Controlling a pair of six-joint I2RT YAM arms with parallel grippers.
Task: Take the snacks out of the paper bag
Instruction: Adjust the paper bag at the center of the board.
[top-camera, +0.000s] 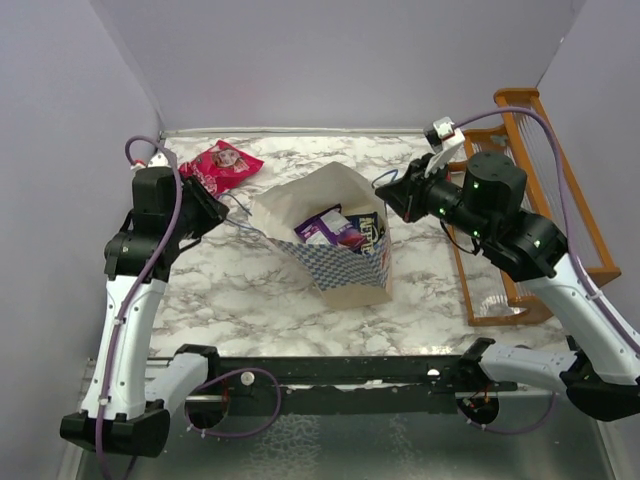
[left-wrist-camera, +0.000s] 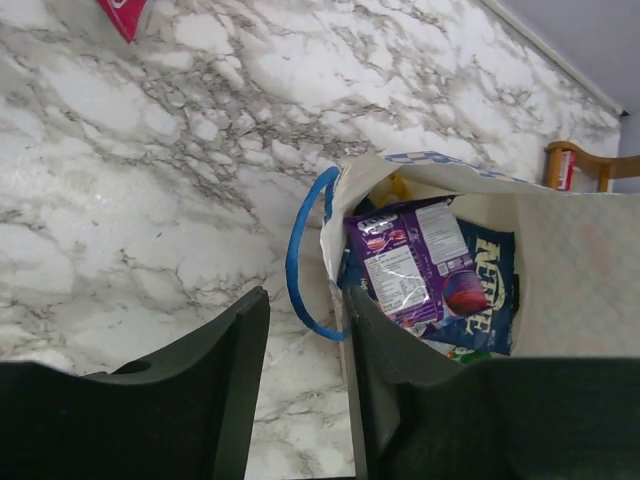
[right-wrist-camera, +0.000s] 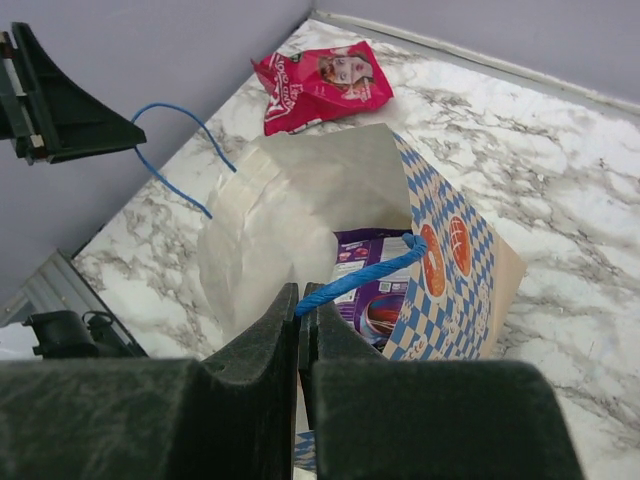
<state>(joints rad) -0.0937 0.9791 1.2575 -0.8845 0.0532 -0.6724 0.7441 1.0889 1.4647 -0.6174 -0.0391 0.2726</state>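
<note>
The paper bag (top-camera: 345, 275) stands open mid-table, also seen in the left wrist view (left-wrist-camera: 580, 260) and the right wrist view (right-wrist-camera: 260, 230). Inside it are a purple packet (top-camera: 335, 230) (left-wrist-camera: 410, 265) (right-wrist-camera: 375, 290) and a dark blue chips bag (top-camera: 370, 228) (left-wrist-camera: 490, 290). The pink-red bag (top-camera: 222, 166) (right-wrist-camera: 325, 80) lies on the table at the back left. My right gripper (top-camera: 385, 195) (right-wrist-camera: 305, 300) is shut on the bag's right blue cord handle (right-wrist-camera: 365, 272). My left gripper (top-camera: 215, 215) (left-wrist-camera: 305, 340) is open, with the left blue cord handle (left-wrist-camera: 298, 262) just ahead of its jaws.
An orange wooden rack (top-camera: 560, 200) (left-wrist-camera: 580, 165) stands along the right edge, close behind my right arm. Grey walls enclose the marble table (top-camera: 250, 290) at the back and sides. A corner of the pink-red bag (left-wrist-camera: 125, 15) shows in the left wrist view.
</note>
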